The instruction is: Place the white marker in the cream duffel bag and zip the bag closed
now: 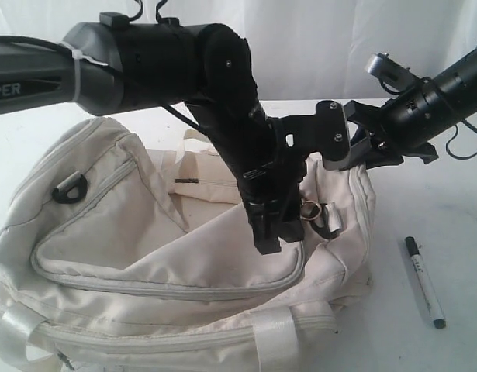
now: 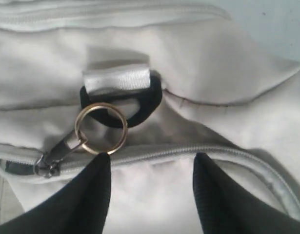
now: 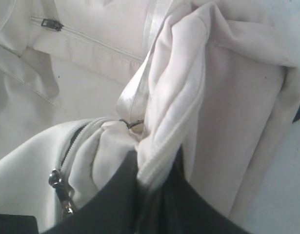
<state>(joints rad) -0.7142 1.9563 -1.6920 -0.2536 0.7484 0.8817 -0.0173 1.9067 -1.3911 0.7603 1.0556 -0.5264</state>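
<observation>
Left pincer (image 2: 152, 183) hangs spread wide over the big soft cream fabric duffel bag (image 1: 145, 256), one fingertip just beside the metal ring zipper pull (image 2: 125, 127). Right pincer (image 3: 152, 170) is pinching a fold of the bag's zippered edge at its end. The slim white marker with a black cap (image 1: 424, 283) lies out on the white tabletop (image 1: 455, 217), near the bag, not touching it.

Soft matt cloth over the cream duffel bag (image 1: 145, 256), with glossy webbing (image 2: 116, 80). Polished brassy metal in the ring pull (image 2: 100, 105); dull black plastic in the buckle (image 2: 147, 105). Smooth white plastic on the white marker (image 1: 424, 284). Matt black, finely ribbed jaws on the left gripper (image 2: 152, 163).
</observation>
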